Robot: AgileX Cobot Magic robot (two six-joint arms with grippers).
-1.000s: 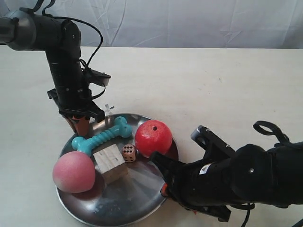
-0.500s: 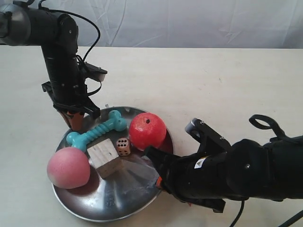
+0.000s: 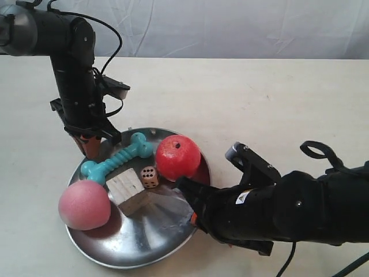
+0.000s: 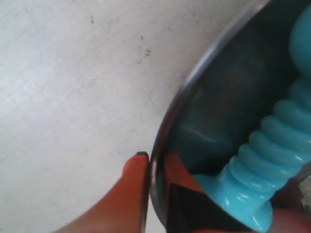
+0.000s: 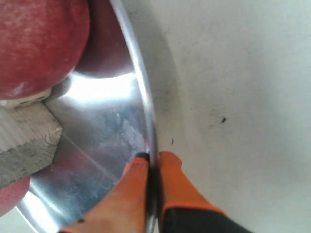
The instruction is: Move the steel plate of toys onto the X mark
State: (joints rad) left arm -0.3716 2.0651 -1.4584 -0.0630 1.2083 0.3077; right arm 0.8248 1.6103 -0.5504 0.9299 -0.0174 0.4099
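- Left gripper (image 4: 149, 162), orange-fingered: nearly closed, pinching the rim of the steel plate (image 4: 192, 77), with one finger outside the rim and one inside.
- Just beside that grasp, inside the plate: one knobbed end of the teal ribbed bone (image 4: 262, 150).
- Right gripper (image 5: 153, 160), orange-fingered: likewise nearly closed on the plate's rim, with one finger on the shiny inner face and the other on the outer side, over the pale bench (image 5: 243, 73).
- Near the right grasp: the red ball (image 5: 39, 43), with the pale wooden cube (image 5: 24, 141) just beside it.
- Exterior view: plate gripped at opposite sides by the two black arms, the left arm reaching down at the view's left and the right arm lying low at the view's right.
- Contents of the plate: bone along the far side; red ball toward the right gripper; small tan die (image 3: 149, 176) between ball and cube; pink ball (image 3: 84, 204) at the near-left rim, beside the cube.
- Position of the plate: near-left part of the bench in the exterior view; contact with the bench not discernible.
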